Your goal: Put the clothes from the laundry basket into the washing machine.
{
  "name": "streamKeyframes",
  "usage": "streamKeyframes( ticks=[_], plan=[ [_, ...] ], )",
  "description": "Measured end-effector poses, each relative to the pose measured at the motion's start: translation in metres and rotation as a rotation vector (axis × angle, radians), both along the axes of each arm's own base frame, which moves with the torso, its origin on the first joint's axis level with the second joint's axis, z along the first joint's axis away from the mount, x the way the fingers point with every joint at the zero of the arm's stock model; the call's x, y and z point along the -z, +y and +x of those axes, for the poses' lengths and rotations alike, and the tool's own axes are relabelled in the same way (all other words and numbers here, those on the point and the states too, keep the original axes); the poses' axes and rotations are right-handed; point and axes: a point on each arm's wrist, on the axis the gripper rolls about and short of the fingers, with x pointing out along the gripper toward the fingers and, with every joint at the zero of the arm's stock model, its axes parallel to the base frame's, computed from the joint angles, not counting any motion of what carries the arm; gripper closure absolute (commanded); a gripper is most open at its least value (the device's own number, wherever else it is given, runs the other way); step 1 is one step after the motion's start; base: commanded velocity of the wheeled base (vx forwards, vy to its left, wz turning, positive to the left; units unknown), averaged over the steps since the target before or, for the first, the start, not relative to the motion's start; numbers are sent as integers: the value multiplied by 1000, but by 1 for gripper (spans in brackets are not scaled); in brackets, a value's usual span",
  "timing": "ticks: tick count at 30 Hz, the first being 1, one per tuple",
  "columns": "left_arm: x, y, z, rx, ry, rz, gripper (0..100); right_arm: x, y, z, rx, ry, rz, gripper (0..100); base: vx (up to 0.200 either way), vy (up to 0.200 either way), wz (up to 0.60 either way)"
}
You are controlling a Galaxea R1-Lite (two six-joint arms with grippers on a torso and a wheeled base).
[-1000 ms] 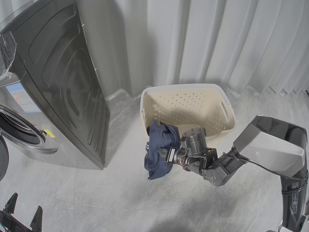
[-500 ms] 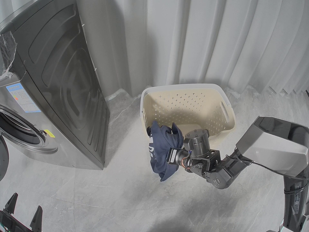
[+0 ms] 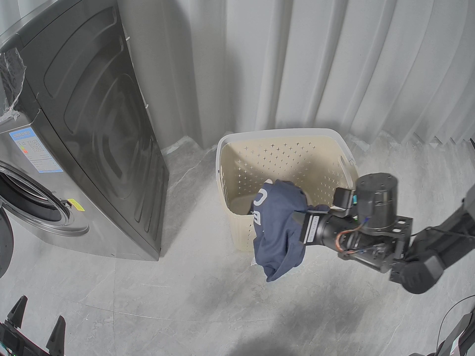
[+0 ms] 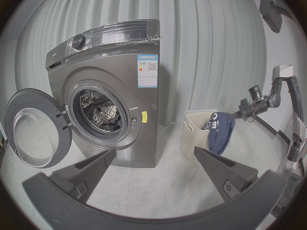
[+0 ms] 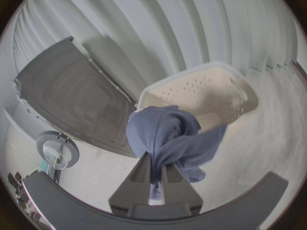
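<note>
Pale grey curtain [image 3: 307, 50] hung in folds along the back edge of the marbled grey floor [image 3: 188, 292]. A dark grey metal washing machine [image 3: 89, 124] stood at the floor's left side with its back near the curtain. Clear film covered its top panel. Its round door [image 4: 35, 128] was swung wide open to the side, and the steel drum [image 4: 99, 111] showed through the opening.

A cream plastic laundry basket [image 3: 287, 139] with small star-shaped holes in its walls sat on the floor near the back edge, to the right of the machine and apart from it.

A navy garment [image 3: 277, 228] with white print hung bunched from the right gripper [image 5: 156, 163]. Its upper folds lay at the basket's near rim, while the rest dropped down outside the near wall. In the left wrist view its lower end hung clear of the floor. Whether the cloth touched the rim I could not tell.

The right gripper was held out slanting down above the floor just in front of the basket, its two fingers pinched nearly together on a twist of the navy cloth. The left gripper [image 4: 154, 150] hung low at the floor's near left corner, facing the washing machine. Its fingers were spread wide with nothing between them.
</note>
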Motion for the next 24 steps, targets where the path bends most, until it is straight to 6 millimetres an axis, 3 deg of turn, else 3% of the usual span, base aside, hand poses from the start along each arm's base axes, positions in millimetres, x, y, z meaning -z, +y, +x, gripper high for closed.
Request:
streamKeyframes(
  ticks=[5, 12, 17, 24],
  plan=[
    [0, 0, 0, 1, -1, 5, 0, -38, -29, -38, -67, -139, -32, 100, 0, 0, 0],
    [0, 0, 0, 1, -1, 4, 0, -68, -63, -83, -126, -271, -65, 100, -200, 0, 0],
    [0, 0, 0, 1, 0, 1, 0, -76, -73, -96, -133, -307, -53, 100, -200, 0, 0],
    [0, 0, 0, 1, 0, -4, 0, -79, -78, -103, -129, -326, -42, 100, 0, 0, 0]
  ],
)
